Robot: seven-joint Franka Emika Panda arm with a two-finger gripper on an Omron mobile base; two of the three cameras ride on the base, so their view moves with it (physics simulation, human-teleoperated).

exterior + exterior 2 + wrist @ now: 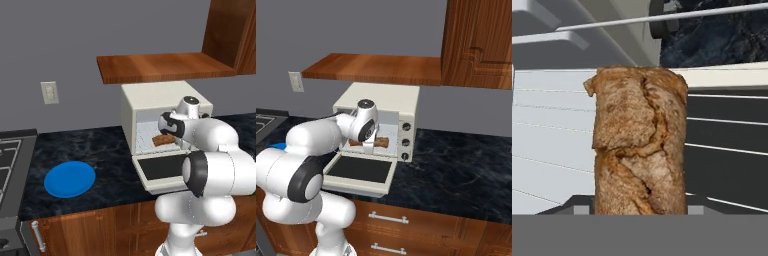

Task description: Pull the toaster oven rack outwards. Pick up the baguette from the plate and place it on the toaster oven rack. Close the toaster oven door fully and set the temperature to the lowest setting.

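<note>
Dark marbled stone counter (110, 155) spreads across the scene, and over it hangs a flat reddish-brown wooden shelf (165, 66). Under that shelf sits the boxy cream-white toaster oven (381, 100), three round knobs down its right side, cavity wide open. Its cream-framed door with the dark glass pane (358, 170) lies folded down flat toward the front of the counter. Well off to the left, out on the counter, there's the flat round bright blue plate (69, 178), nothing on it. A pale wall socket (49, 92) sits on the grey wall above and behind it.

Inside the cavity, the thin pale grey wire rack (727, 135) runs its bars across the hand view, part over the pale oven floor, part over the dark glass. And there's the small brown crusty baguette (639, 150), lying in the oven mouth, right in the centre of the hand view, its cracked crust running straight up from the bottom edge. The gripper (369, 145) reaches down at the oven mouth just over the bread, with the baguette between its tips; whether it's clamped on the bread or simply standing apart around it, I cannot tell.
</note>
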